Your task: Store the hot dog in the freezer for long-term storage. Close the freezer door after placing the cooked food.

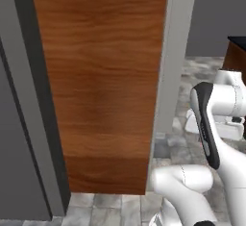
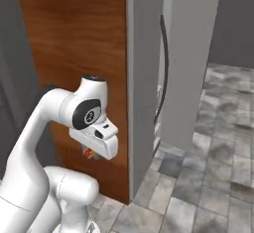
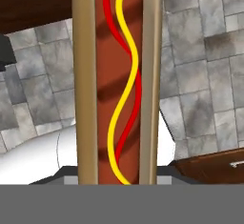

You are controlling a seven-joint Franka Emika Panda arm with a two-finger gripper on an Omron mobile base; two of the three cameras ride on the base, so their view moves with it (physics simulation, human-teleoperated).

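Wood-grain panel (image 2: 74,38) stands close ahead of the arm, with the grey freezer door (image 2: 191,53) ajar beside it, its dark curved handle (image 2: 163,68) showing in the gap. The fingers (image 2: 90,152) are clamped on the hot dog (image 3: 114,85), held above the tiled floor (image 3: 209,75). Swinging toward the freezer could knock the bun against the panel's edge and drop it.

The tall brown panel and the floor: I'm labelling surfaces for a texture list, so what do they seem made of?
The brown panel looks like varnished wood: wavy grain, soft sheen. The floor looks like grey stone tile: mottled squares with dark joints.
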